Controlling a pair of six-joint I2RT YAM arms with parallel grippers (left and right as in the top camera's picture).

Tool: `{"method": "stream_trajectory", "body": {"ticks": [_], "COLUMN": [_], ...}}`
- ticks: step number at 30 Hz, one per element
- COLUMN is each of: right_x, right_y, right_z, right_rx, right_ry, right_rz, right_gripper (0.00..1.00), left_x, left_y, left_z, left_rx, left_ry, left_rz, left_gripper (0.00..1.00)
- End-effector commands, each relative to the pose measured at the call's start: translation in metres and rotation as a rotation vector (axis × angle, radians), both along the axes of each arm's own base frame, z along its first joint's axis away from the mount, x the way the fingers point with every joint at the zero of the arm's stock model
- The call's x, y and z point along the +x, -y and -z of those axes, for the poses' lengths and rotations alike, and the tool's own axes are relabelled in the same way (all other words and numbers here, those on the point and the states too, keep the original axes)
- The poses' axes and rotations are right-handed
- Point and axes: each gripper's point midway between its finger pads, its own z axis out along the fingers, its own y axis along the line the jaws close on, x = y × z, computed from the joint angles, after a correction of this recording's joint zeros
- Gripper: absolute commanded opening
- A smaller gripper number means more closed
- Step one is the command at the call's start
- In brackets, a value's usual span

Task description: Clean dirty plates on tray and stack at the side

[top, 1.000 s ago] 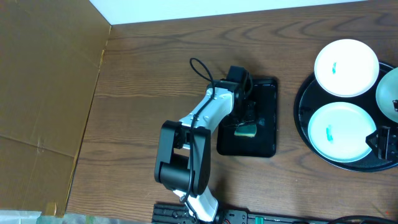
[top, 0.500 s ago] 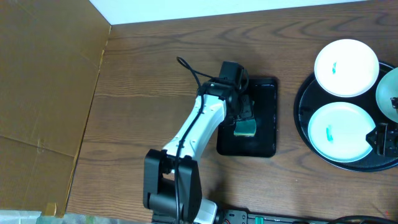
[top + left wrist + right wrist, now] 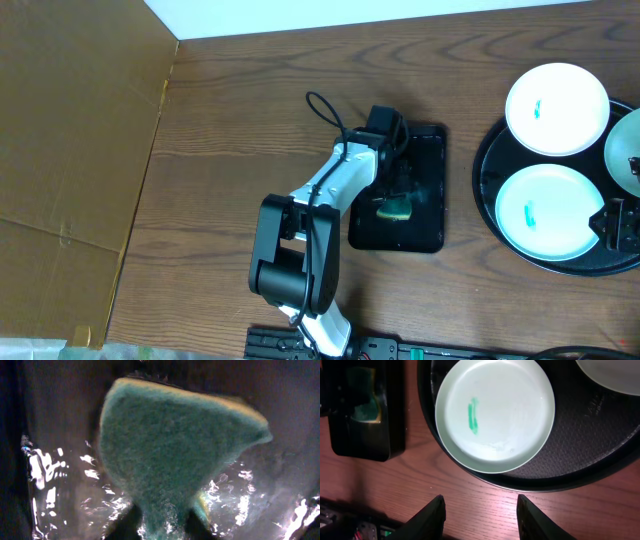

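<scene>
The round black tray (image 3: 486,172) lies at the table's right edge with three white plates on it, each smeared teal. One plate (image 3: 557,108) overlaps the far rim, another (image 3: 547,212) lies nearer, and a third (image 3: 625,145) is cut off by the frame. My left gripper (image 3: 396,192) is over the small rectangular tray, shut on a green sponge (image 3: 175,455) with a yellow edge, pinched at its narrow end (image 3: 162,520). My right gripper (image 3: 481,510) stands open over bare wood just short of the near plate (image 3: 495,415), with nothing between its fingers.
The rectangular black tray (image 3: 425,150) is wet and sits mid-table, left of the round tray (image 3: 600,435). A cardboard sheet (image 3: 70,150) covers the table's left side. Bare wood lies between the two trays. A white wall edges the far side.
The left jaws, wide open before, have shut on the sponge. The left arm swung out and came back over the rectangular tray. The right arm has not moved.
</scene>
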Motion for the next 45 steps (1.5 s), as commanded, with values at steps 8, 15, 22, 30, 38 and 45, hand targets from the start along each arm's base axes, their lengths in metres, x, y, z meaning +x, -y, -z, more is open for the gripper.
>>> {"method": "stream_trajectory", "body": {"ticks": [8, 15, 22, 30, 38, 45], "right_x": [-0.010, -0.011, 0.022, 0.054, 0.053, 0.046], "right_y": [0.024, 0.021, 0.032, 0.025, 0.010, 0.000], "right_z": [0.042, 0.097, 0.133, 0.168, 0.180, 0.187], "right_rx": [-0.115, -0.147, -0.231, -0.225, -0.157, -0.164], "right_ry": [-0.140, -0.250, -0.241, -0.211, -0.248, -0.275], "right_rz": [0.175, 0.134, 0.207, 0.190, 0.162, 0.123], "right_gripper": [0.41, 0.44, 0.45, 0.32, 0.01, 0.01], "left_x": [-0.014, -0.013, -0.025, -0.032, -0.033, -0.020], "left_y": [-0.012, -0.011, -0.014, 0.005, 0.014, 0.054], "left_z": [0.003, -0.042, -0.088, -0.114, -0.115, -0.128], "left_rx": [0.063, 0.047, 0.027, -0.101, -0.156, -0.311], "left_ry": [-0.050, 0.022, 0.109, 0.162, 0.154, 0.216], "left_rz": [0.022, 0.020, 0.018, 0.035, 0.041, 0.067], "left_gripper": [0.07, 0.07, 0.07, 0.07, 0.07, 0.07]}}
